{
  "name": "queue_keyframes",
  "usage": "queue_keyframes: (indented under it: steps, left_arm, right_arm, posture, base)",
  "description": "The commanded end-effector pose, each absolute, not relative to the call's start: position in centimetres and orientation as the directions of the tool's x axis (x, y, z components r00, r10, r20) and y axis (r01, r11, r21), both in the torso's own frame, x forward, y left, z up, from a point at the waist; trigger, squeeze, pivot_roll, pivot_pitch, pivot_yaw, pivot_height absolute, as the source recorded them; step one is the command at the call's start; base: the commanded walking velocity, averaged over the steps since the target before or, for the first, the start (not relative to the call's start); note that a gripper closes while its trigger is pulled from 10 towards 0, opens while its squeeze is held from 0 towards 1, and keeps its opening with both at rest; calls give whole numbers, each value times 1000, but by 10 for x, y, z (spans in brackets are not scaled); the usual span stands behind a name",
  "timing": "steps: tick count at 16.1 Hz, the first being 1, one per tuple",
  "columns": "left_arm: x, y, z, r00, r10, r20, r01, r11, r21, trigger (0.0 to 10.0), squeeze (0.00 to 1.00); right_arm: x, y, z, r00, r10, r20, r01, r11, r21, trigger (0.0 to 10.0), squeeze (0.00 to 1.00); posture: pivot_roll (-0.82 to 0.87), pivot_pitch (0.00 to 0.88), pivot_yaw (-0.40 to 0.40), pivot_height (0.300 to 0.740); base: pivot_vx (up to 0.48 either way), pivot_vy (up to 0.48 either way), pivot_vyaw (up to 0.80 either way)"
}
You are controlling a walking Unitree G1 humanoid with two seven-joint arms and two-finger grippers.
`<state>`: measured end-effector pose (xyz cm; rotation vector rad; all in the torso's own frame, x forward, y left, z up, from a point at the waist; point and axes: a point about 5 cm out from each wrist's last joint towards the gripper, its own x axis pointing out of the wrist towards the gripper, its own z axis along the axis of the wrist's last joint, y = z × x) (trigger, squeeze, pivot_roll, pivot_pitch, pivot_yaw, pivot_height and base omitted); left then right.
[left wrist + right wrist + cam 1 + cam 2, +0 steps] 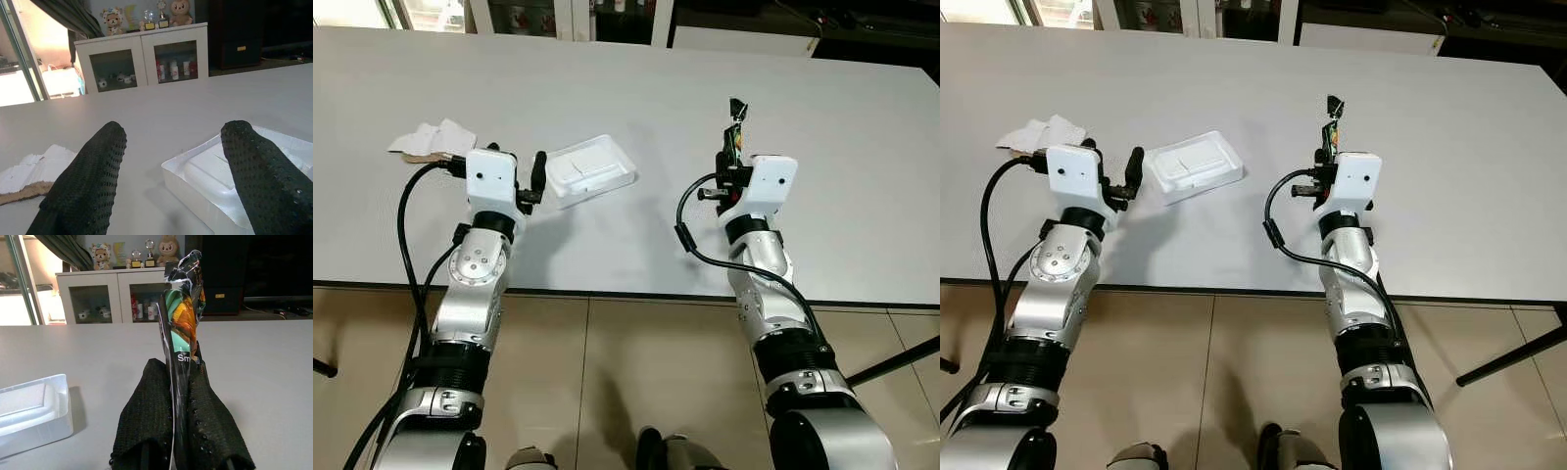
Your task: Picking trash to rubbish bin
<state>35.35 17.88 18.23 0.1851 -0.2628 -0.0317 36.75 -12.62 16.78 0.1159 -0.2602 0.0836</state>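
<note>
A colourful snack wrapper point(181, 328) stands up between the black fingers of my right gripper point(733, 147), which is shut on it over the right part of the white table point(636, 88). A white plastic tray point(589, 170) lies on the table near its middle. My left gripper point(504, 166) is open just left of the tray, with both fingers clear of the tray's near rim. A crumpled white tissue with a brown scrap point(431, 142) lies beyond the left gripper on the table.
The table's front edge point(607, 292) runs across below my arms, with tiled floor beneath. A white glass-door cabinet point(142, 58) with small figures stands beyond the far side of the table. A dark table leg point(901, 357) slants at the lower right.
</note>
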Motion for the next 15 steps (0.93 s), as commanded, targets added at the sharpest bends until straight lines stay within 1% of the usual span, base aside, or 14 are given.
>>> queue_keyframes:
  steps: [1, 15]
  left_arm:
    - [355, 179, 183, 964, -45, 261, -6, 981, 192, 10000, 0]
    - [356, 176, 182, 962, -29, 273, -20, 985, 173, 10000, 0]
  right_arm:
    - [369, -127, 171, 961, 65, 268, -97, 990, 105, 10000, 0]
    - [370, -127, 170, 962, 71, 265, -101, 990, 103, 10000, 0]
  posture:
    - [-8, 105, -44, 740]
    - [-14, 97, -45, 740]
  base:
    - [0, 0, 0]
    - [0, 0, 0]
